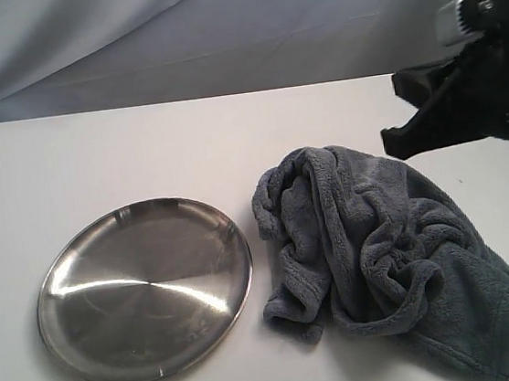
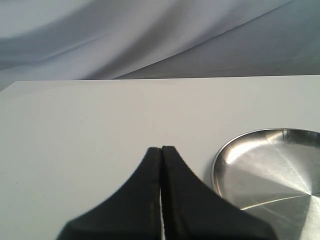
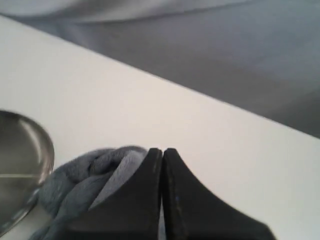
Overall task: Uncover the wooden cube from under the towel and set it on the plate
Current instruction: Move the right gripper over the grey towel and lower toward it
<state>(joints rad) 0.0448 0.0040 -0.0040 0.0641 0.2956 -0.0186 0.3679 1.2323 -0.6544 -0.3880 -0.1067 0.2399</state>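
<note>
The blue-grey towel (image 1: 381,250) lies bunched in thick folds on the white table, right of the plate (image 1: 144,290). No wooden cube shows in any view. The round steel plate is bare. My right gripper (image 1: 390,144) hangs shut and empty high above the towel's far right edge. In the right wrist view its closed fingertips (image 3: 162,150) point past the towel (image 3: 80,180), with the plate's rim (image 3: 47,150) off to one side. My left gripper (image 2: 161,148) is shut on nothing, well above the table beside the plate (image 2: 270,170); it is outside the exterior view.
A grey cloth backdrop (image 1: 218,29) hangs behind the table's far edge (image 1: 180,100). White tabletop (image 1: 95,163) stretches behind the plate and to its left. The towel's near corner (image 1: 494,356) reaches close to the front right of the view.
</note>
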